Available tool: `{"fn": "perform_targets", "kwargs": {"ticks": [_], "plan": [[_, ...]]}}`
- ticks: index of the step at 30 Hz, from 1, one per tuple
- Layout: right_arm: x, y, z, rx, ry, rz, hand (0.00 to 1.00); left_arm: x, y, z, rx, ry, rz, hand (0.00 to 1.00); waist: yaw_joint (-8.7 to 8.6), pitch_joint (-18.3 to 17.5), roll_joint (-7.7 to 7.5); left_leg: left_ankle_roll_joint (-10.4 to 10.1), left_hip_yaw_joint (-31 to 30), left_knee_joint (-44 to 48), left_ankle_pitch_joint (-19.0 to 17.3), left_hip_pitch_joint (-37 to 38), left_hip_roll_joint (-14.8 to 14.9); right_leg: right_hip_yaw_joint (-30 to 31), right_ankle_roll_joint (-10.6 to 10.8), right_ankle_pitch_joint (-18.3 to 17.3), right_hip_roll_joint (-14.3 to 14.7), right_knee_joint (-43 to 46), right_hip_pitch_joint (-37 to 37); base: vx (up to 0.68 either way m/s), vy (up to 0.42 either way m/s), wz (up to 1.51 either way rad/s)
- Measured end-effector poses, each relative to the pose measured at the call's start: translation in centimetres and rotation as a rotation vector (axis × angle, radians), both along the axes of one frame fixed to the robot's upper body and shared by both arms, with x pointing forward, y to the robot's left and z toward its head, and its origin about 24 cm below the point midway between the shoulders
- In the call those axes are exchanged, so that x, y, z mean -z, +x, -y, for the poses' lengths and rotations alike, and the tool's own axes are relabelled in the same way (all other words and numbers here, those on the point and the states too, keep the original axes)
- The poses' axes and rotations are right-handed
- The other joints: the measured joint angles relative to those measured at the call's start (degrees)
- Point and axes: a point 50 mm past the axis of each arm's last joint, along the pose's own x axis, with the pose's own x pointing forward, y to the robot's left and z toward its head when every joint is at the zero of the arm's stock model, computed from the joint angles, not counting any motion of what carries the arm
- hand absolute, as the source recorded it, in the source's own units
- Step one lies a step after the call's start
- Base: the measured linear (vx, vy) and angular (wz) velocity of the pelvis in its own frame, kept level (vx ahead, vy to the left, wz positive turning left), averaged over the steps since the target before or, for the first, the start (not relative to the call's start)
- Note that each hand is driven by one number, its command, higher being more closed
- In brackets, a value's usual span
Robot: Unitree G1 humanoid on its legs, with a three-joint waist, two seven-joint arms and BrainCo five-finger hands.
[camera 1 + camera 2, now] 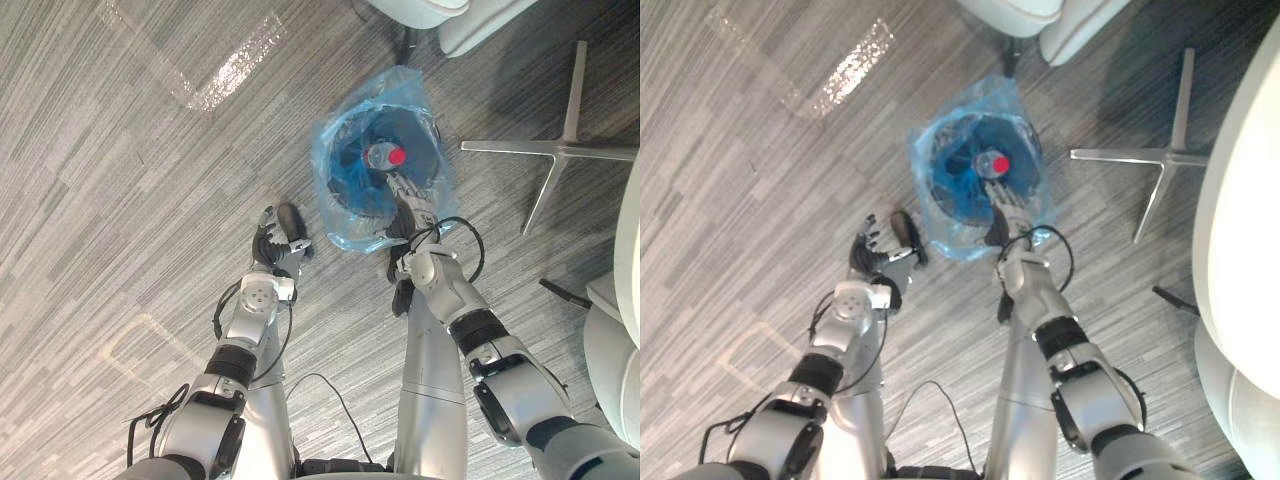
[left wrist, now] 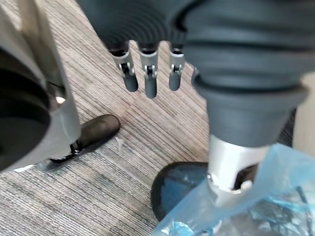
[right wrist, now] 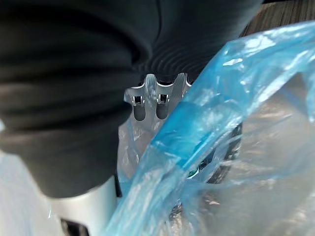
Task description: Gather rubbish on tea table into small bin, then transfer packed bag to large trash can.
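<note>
Bag (image 1: 342, 228), blue and see-through, lines the small bin (image 2: 172, 191), which stands on the grey floor (image 1: 120, 220) straight ahead of the robot; the bag's loose edge spills over the near rim. Inside lies a bottle (image 1: 380, 156) with a red cap, about mid-opening; what else sits under it I cannot make out. Right hand (image 1: 410, 212) is the nearer one: it rests at the bin's near rim, reaching in over the film, and the bag drapes across it, so I cannot tell whether it pinches the film. Left hand (image 1: 278, 242) hovers just beside the bin on its left, clear of the bag, fingers (image 2: 147, 83) straight and a little spread, holding nothing. To pack the bag, its edge likely has to come off the rim, and the left hand would need to shift right to reach it
</note>
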Motion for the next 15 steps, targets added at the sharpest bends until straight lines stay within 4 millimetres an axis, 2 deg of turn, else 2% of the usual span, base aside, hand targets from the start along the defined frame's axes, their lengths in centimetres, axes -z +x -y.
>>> {"fn": "perform_targets", "kwargs": {"ticks": [4,15], "plan": [[-0.2,-0.3,-0.7,-0.018,0.032,0.019,0.00,0.0,0.0,0.2,-0.002,-0.014,-0.002,0.00,0.02,0.0,0.00,0.0,-0.2,0.0,0.2,0.0,0.0,-0.2,0.0,0.0,0.0,0.0,0.1,-0.05,-0.022,0.01],[-0.5,-3.2,-2.4,-0.126,0.215,0.117,0.00,0.1,0.0,-0.2,-0.021,-0.026,-0.009,0.00,-0.04,0.0,-0.05,-0.1,0.1,0.4,0.1,2.7,0.7,-0.1,-0.1,0.0,0.5,-0.1,2.7,-0.04,-0.025,-0.03]]}}
